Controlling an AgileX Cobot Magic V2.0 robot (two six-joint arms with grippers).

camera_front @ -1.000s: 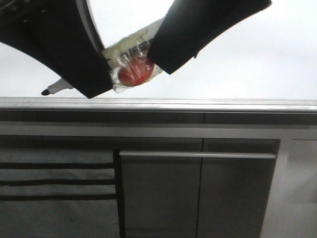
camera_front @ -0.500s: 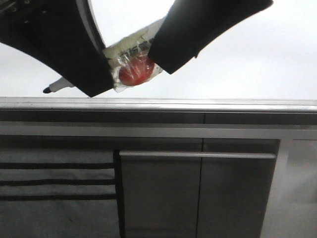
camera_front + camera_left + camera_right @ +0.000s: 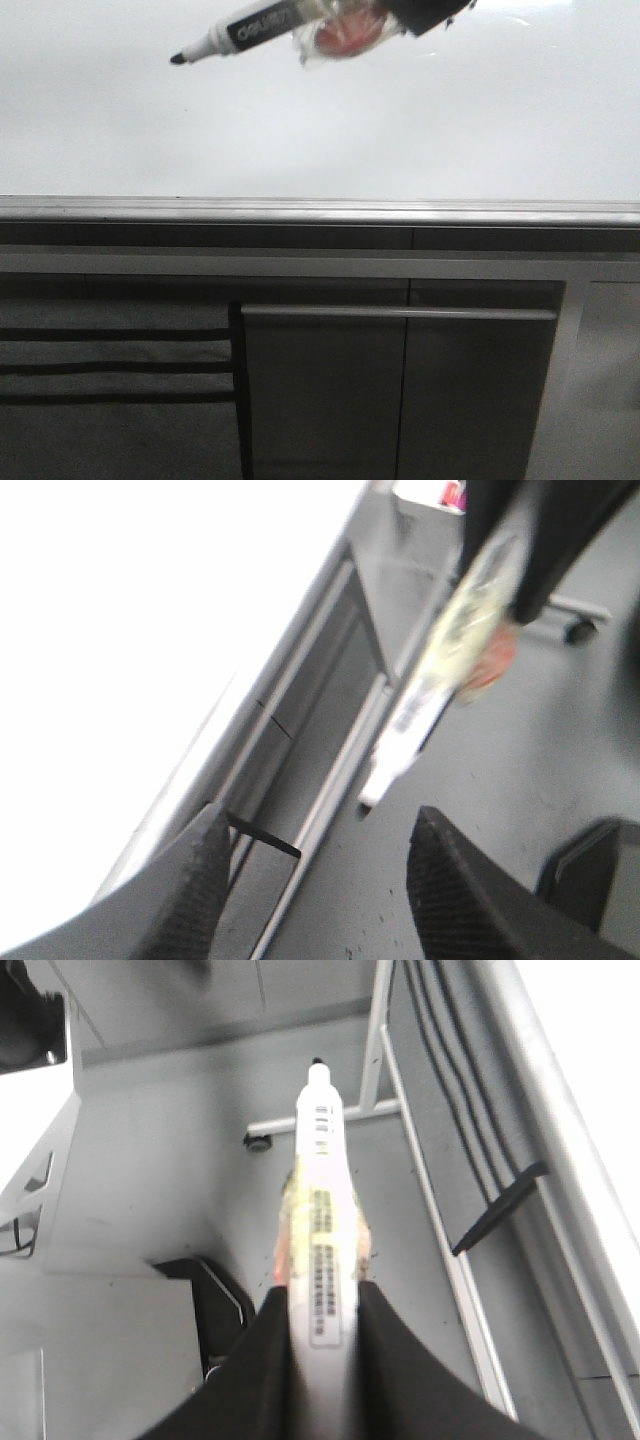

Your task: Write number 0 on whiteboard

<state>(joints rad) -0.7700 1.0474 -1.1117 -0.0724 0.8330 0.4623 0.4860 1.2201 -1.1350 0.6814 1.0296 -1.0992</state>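
Note:
The whiteboard (image 3: 320, 130) fills the upper front view, with its grey edge rail (image 3: 320, 210) below. No drawn 0 shows on it. My right gripper (image 3: 428, 10) at the top edge is shut on a white black-tipped marker (image 3: 250, 30) that has a red lump in clear wrap (image 3: 345, 35) taped to it; the tip points left. The right wrist view shows the marker (image 3: 322, 1190) clamped in the gripper (image 3: 322, 1305). My left gripper (image 3: 320, 830) is open and empty, up out of the front view, beside the board (image 3: 130, 610).
Dark grey cabinet panels with a horizontal handle bar (image 3: 400, 313) lie under the rail, with black stripes (image 3: 110, 365) at the left. In the right wrist view a white cabinet (image 3: 40, 1140) and a grey floor lie beyond the marker.
The right gripper has lifted the marker up and to the right, to the top of the front view. The left gripper, which was around the marker, has left that view.

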